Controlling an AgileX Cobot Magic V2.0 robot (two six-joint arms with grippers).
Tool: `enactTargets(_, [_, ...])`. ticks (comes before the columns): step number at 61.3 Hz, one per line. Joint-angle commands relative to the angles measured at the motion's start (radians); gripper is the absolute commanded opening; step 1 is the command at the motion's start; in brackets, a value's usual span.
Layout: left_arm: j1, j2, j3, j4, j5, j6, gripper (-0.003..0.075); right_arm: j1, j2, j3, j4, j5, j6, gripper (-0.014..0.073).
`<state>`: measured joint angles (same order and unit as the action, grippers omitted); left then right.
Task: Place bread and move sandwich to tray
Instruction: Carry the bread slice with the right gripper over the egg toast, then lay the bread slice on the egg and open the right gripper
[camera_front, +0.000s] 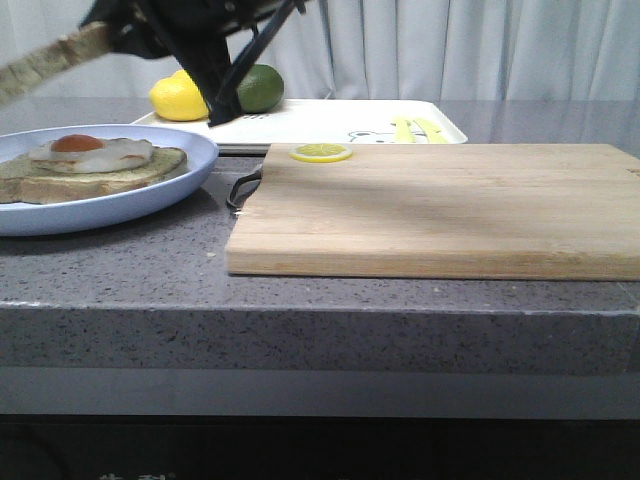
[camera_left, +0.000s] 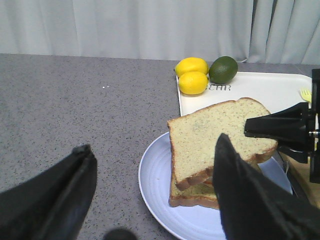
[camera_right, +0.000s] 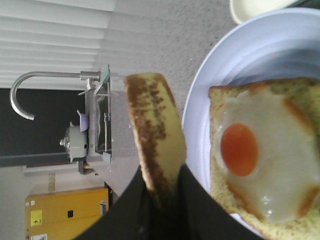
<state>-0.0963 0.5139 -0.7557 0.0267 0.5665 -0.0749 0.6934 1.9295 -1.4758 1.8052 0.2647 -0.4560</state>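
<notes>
Step in hand: bread placement. Right pincer (camera_right: 162, 192) clamps the bread (camera_right: 157, 135), held above the sandwich (camera_front: 90, 160) near the desk's left edge. Left pincer (camera_left: 150, 195) spread, empty. Tray (camera_front: 330, 120) at back. Next: probably lower bread squarely onto egg.

The bread (camera_left: 215, 137) is pale greenish-tan with brown crust. The plate (camera_front: 150, 195) is pale blue. The worktop (camera_front: 300, 310) is speckled grey.

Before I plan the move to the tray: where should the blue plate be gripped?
Probably pinch the plate's bare raised rim, coming in low from the open left gripper's side: the egg toast fills the middle, while that stretch of rim is uncovered and faces it.
</notes>
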Motion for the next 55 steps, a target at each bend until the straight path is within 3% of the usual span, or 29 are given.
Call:
enactTargets(1, [-0.007,0.011,-0.035,0.000,-0.077,0.000,0.0489,0.002,-0.039,-0.041,0.123,0.007,0.019,-0.0001])
enactTargets(18, [-0.007,0.011,-0.027,0.000,-0.079,0.000,0.0489,0.002,-0.015,-0.041,0.123,0.017,0.023,0.0055])
enactTargets(40, [-0.007,0.011,-0.005,0.000,-0.101,0.000,0.0489,0.002,-0.015,-0.041,0.100,0.032,0.023,0.0358])
enactTargets(49, [-0.007,0.011,-0.005,0.000,-0.102,0.000,0.0489,-0.002,-0.015,-0.041,0.004,0.037,0.022,0.0467])
enactTargets(55, [-0.007,0.011,-0.005,0.000,-0.102,0.000,0.0489,-0.014,-0.015,-0.041,-0.096,0.070,0.022,0.0481])
